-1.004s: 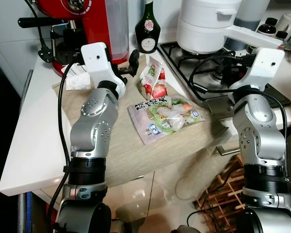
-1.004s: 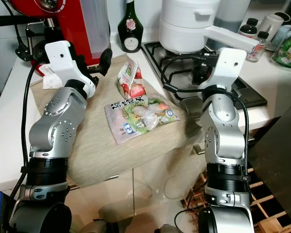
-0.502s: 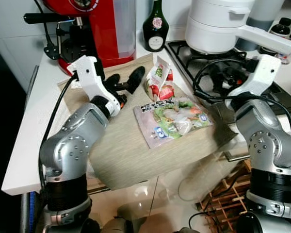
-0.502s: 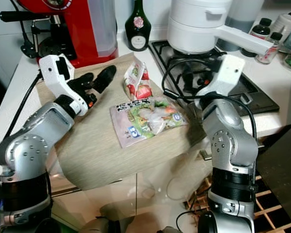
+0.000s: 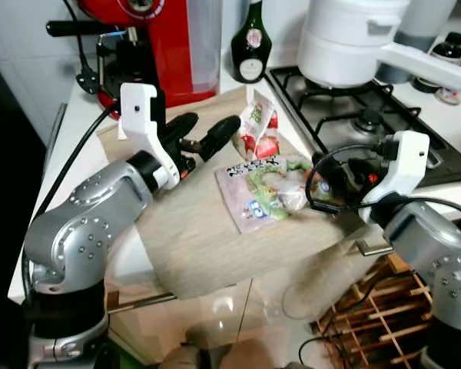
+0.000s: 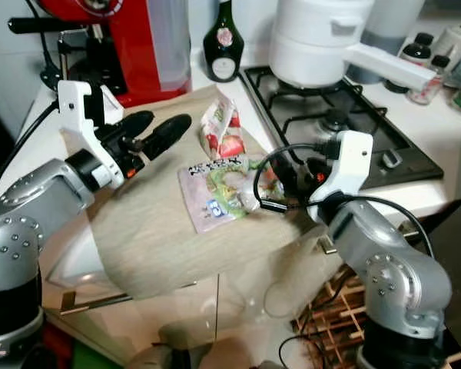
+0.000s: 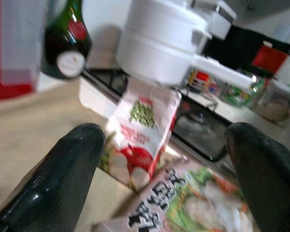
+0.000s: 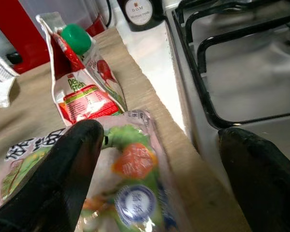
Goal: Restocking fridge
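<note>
**A:** From the head views, how do the fingers stand?

**B:** Both pairs are spread wide and hold nothing. The left gripper hovers over the beige mat near the table's back edge, tips aimed at the standing pouch. The right gripper sits low at the stove-side edge of the mat, just beside the flat vegetable bag.

**A:** And how does the bag lie?

**B:** Flat, with its long axis running across the mat from the middle toward the stove. The right arm looks nearer to it; the left is nearer the pouch.

**A:** Left wrist view?

**B:** The pouch stands upright straight ahead between the open fingers, with the bag's printed end lying below it.

**A:** Right wrist view?

**B:** One finger rests on or right over the bag, the other over the table's bare strip by the stove grate. I'd judge it must shift toward the mat's middle to straddle the bag.
</note>
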`<state>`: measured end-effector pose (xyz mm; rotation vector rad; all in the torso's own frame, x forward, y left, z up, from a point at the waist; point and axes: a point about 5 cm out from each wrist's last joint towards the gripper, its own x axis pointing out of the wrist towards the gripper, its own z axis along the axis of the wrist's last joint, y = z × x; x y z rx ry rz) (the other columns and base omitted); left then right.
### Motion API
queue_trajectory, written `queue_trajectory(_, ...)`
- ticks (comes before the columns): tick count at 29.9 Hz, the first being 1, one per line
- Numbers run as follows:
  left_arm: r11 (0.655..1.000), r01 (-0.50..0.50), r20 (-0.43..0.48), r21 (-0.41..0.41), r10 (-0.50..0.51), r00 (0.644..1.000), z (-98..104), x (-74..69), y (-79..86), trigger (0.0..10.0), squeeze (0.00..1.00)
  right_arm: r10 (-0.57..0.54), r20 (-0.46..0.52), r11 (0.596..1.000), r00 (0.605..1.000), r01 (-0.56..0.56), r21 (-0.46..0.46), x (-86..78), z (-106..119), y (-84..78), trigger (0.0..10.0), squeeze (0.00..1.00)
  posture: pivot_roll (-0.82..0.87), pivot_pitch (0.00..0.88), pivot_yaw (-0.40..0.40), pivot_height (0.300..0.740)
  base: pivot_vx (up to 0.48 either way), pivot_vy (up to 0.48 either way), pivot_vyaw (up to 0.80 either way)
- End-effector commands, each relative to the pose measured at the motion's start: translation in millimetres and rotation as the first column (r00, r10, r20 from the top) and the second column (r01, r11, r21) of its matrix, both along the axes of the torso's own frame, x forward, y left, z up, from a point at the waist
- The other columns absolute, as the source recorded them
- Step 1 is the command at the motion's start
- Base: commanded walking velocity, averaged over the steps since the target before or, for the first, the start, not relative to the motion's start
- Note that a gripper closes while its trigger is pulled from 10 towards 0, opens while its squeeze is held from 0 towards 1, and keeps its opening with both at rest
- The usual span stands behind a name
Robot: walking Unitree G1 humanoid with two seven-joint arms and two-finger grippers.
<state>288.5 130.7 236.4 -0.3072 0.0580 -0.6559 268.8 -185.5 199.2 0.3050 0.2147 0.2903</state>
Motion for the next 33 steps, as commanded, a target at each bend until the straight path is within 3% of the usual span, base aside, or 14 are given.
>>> queue_trajectory(1, 1.0, 0.026, -0.022, -0.012, -0.026, 0.999, -2, -1.0, 2.1, 10.0, 0.0, 0.026, 0.006, 0.999, 1.0, -0.026, 0.025, -0.8, 4, -1.8, 10.0, 0.0, -0.1, 0.03, 0.008, 0.736, 0.0, 0.0, 0.0)
queue_trajectory(7, 0.99, 0.127, -0.096, -0.062, -0.132, 0.987, -14, -3.6, -0.3, 10.0, 0.0, 0.118, -0.03, 0.99, 0.993, -0.115, 0.081, -1.1, 1, -6.2, 10.0, 0.0, -0.11, 0.015, 0.01, 0.736, 0.0, 0.0, 0.0)
queue_trajectory(10, 0.981, 0.136, -0.167, -0.138, -0.159, 0.973, -25, 1.4, 1.1, 10.0, 0.0, 0.126, -0.012, 0.984, 0.992, -0.124, 0.126, 4.5, 4, -8.6, 10.0, 0.0, -0.11, 0.012, 0.015, 0.736, 0.0, 0.0, 0.0)
queue_trajectory(13, 0.978, 0.131, -0.225, -0.164, -0.166, 0.96, -37, 5.7, -1.7, 10.0, 0.0, 0.14, -0.007, 0.98, 0.99, -0.138, 0.144, 6.7, 5, -6.6, 10.0, 0.0, -0.11, 0.012, 0.028, 0.736, 0.0, 0.0, 0.0)
queue_trajectory(19, 0.982, 0.139, -0.363, -0.126, -0.176, 0.915, -72, 15.1, -16.2, 10.0, 0.0, 0.172, -0.022, 0.975, 0.985, -0.167, 0.15, 13.8, 4, 3.9, 10.0, 0.0, -0.12, 0.0, 0.041, 0.736, 0.0, 0.0, 0.0)
queue_trajectory(23, 0.981, 0.15, -0.385, -0.126, -0.188, 0.904, -77, 19.2, -21.1, 10.0, 0.0, 0.157, -0.029, 0.974, 0.987, -0.15, 0.168, 18.2, 2, 3.5, 10.0, 0.0, -0.12, 0.0, 0.045, 0.736, 0.0, 0.0, 0.0)
queue_trajectory(33, 0.962, 0.167, -0.375, -0.214, -0.239, 0.896, -74, 25.8, -30.1, 10.0, 0.0, 0.154, -0.059, 0.958, 0.986, -0.135, 0.252, 23.6, -9, 9.8, 10.0, 0.0, -0.13, 0.004, 0.057, 0.736, 0.0, 0.0, 0.0)
